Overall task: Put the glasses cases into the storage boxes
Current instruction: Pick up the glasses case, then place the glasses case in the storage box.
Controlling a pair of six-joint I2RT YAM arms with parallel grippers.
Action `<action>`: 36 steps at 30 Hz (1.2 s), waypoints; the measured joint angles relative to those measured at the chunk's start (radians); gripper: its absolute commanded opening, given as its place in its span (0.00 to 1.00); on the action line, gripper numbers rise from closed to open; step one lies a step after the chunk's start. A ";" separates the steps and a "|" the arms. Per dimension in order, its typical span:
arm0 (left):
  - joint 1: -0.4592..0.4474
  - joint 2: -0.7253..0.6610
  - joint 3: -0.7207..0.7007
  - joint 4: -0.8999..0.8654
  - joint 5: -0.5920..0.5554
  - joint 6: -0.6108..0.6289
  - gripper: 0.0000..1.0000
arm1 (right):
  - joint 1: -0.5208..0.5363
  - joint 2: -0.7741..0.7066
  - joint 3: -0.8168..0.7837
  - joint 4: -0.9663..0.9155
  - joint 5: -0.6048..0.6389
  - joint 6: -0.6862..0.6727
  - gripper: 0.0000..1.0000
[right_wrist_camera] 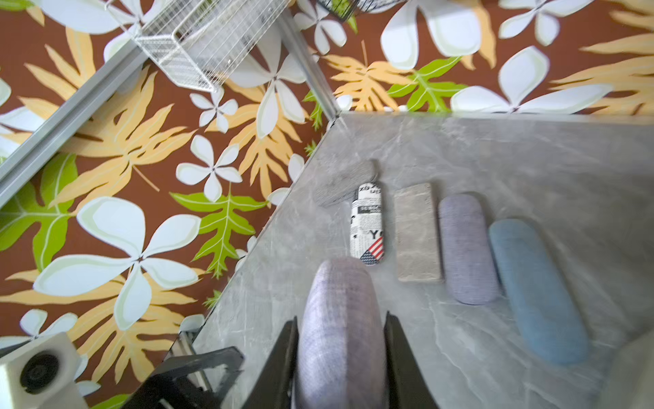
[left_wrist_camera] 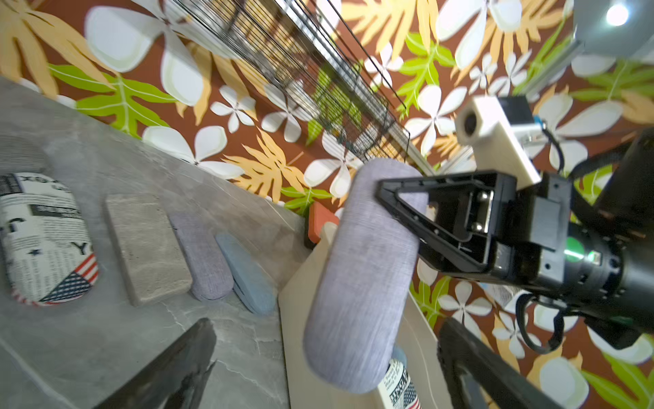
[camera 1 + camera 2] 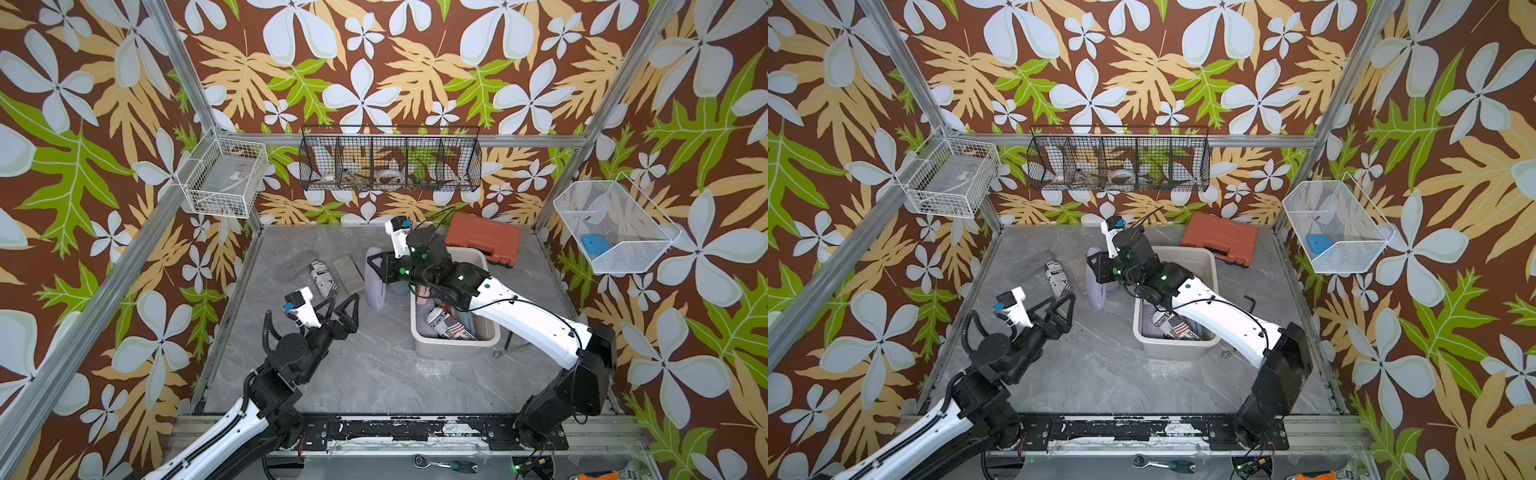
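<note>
Ratchet (image 3: 428, 462) on the grey surface in front of the metal rail at the very front, closest of all. A bit farther in, left gripper (image 3: 345, 299), jaws wide apart, nothing between them, up over the grey table (image 3: 374, 374). Next, more to the right, the cream tub (image 3: 455, 348) on the table, with a small wrench (image 3: 509, 351) lying just beside its near right corner. Inside the tub, a flag newspaper case (image 3: 449, 325) on top of other cases, mostly in plain view. Just past the tub's far left corner, right gripper (image 3: 380, 268), squeezed tight on the held lavender case (image 3: 375, 293), gripping it near one end, the rest hanging down beside the tub wall. Touching the table or not: hard to tell. Same grip in the right wrist view, with black fingers (image 1: 400, 354) pressed on both sides of the case. Farther left on the table, a row of loose cases side by side: light blue case (image 1: 538, 290), second lavender case (image 1: 467, 248), flat beige case (image 3: 348, 272), table newspaper case (image 3: 323, 278), and a grey case (image 3: 296, 264) slanted by the far end of that one. All five outside the tub. Behind the tub, near the back wall, orange-red tool case (image 3: 484, 243), shut. Farthest away, up on the walls, black wire basket (image 3: 390, 160) in the middle, white wire basket (image 3: 224, 178) at the left, white mesh basket (image 3: 615, 226) at the right with something blue inside.
</note>
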 measured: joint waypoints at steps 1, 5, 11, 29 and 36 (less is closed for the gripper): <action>0.000 -0.024 -0.010 -0.021 -0.028 -0.016 1.00 | -0.019 -0.011 0.003 -0.016 0.007 -0.007 0.23; 0.000 -0.088 -0.080 -0.111 -0.116 -0.094 1.00 | -0.130 -0.076 -0.008 -0.121 0.071 -0.057 0.23; 0.000 -0.046 -0.167 -0.097 -0.148 -0.172 1.00 | -0.305 -0.199 -0.132 -0.246 0.145 -0.097 0.22; 0.000 0.200 -0.080 -0.030 -0.028 -0.241 0.97 | -0.365 -0.023 -0.191 -0.236 -0.030 -0.117 0.31; 0.000 0.167 -0.090 -0.050 -0.014 -0.273 1.00 | -0.383 0.043 -0.196 -0.201 -0.082 -0.126 0.63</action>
